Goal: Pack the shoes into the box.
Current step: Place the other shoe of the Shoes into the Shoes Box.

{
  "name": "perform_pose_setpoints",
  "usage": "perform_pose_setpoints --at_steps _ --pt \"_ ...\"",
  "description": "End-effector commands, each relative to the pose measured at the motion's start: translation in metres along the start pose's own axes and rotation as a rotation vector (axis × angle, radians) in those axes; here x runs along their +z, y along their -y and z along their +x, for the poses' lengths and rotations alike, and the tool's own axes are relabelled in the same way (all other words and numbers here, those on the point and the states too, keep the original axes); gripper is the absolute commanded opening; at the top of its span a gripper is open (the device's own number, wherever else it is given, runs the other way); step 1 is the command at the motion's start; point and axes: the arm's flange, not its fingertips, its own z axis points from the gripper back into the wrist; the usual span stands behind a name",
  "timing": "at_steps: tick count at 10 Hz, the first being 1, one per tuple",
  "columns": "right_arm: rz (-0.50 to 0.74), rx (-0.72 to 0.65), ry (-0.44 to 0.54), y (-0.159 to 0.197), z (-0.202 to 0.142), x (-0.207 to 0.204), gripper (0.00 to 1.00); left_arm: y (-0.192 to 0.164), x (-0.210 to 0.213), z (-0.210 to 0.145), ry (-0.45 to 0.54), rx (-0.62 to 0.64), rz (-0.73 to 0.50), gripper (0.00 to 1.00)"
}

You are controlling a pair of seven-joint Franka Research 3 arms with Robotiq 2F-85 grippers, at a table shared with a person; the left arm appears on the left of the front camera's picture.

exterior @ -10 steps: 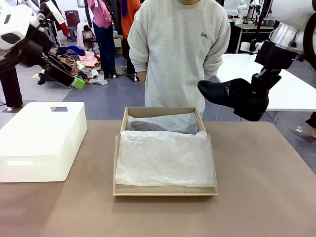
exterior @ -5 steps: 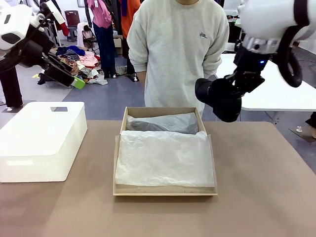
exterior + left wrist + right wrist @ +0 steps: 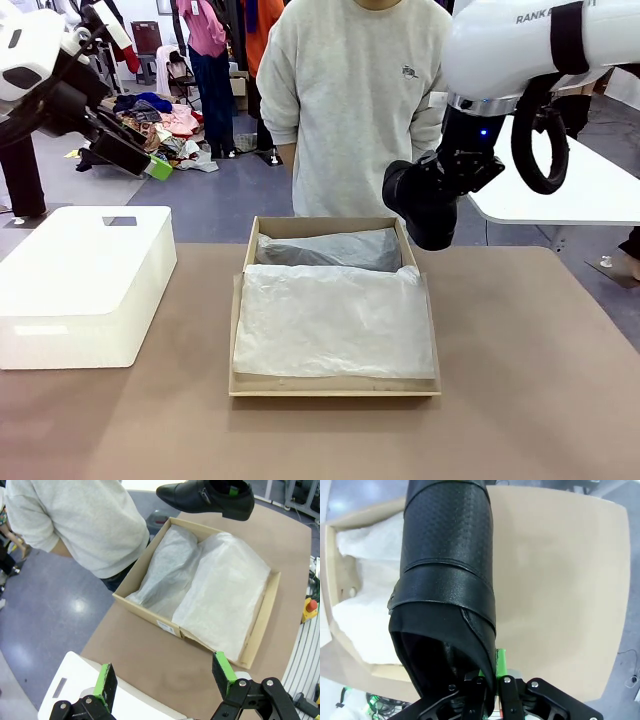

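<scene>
Nearest you, little had changed in the last second. The table (image 3: 520, 400) carried the box (image 3: 335, 387) open in the middle. A flat sheet of white tissue paper (image 3: 335, 320) covered its near part, and the white plastic box (image 3: 80, 285) stood well apart to the left. At the far end of the box a greyer bundle (image 3: 330, 248) lay under tissue. That might have been the other shoe already packed, but the wrapping hid it, so you couldn't tell.

The change was in your right arm. You swung the shoe (image 3: 420, 205) in from over the right part of the table's far edge and turned it from side-on to nearly end-on to the front camera. It hung in the air just above the box's far right corner, touching nothing beneath. The right gripper (image 3: 492, 677) was clamped on the rim of the shoe's opening at the heel end, with the leather pinched between its fingers. From that wrist the toe pointed out over the box wall, with tissue below it.

Your left gripper (image 3: 165, 677) had not moved: it hung high on the left, jaws wide apart and empty, looking down on the box. Behind the box the person (image 3: 360, 100) stood close to the far edge.

I'd say that made the carry all but finished and left you the lowering. The flat sheet over the near part looked like the only landing spot, so expect the shoe to settle on paper.
</scene>
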Motion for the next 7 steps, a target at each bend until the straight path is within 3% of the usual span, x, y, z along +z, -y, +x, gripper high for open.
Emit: perform_pose_setpoints --at_steps 1,2,7 --pt "0.052 -0.022 0.019 -0.002 0.008 0.009 0.0 0.0 0.001 0.0 0.005 -0.002 -0.009 1.0" --pt "0.0 0.0 0.0 0.0 0.0 0.0 0.0 0.0 0.001 0.0 0.005 -0.002 -0.009 1.0" --pt "0.004 -0.003 -0.013 0.0 0.002 -0.006 0.0 0.0 0.001 0.0 0.005 -0.002 -0.009 1.0"
